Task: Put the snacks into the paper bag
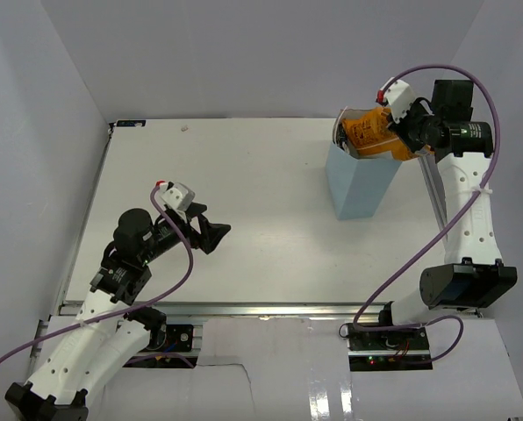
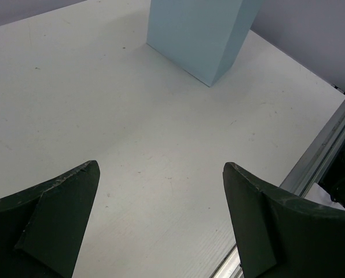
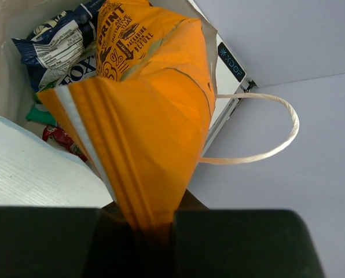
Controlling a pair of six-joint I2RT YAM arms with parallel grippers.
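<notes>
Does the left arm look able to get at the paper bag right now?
Probably its side, yes: bare table lies between the open left gripper and the paper bag. The right gripper, holding the orange chip bag, blocks its mouth.

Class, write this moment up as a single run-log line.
right gripper: shut on orange chip bag, partly inside paper bag | left gripper: open, empty, above table | inside bag: blue-and-white packet

glossy foil orange chip bag (image 3: 155, 116), matt paper bag (image 1: 360, 184), smooth white table (image 1: 261, 228).
</notes>
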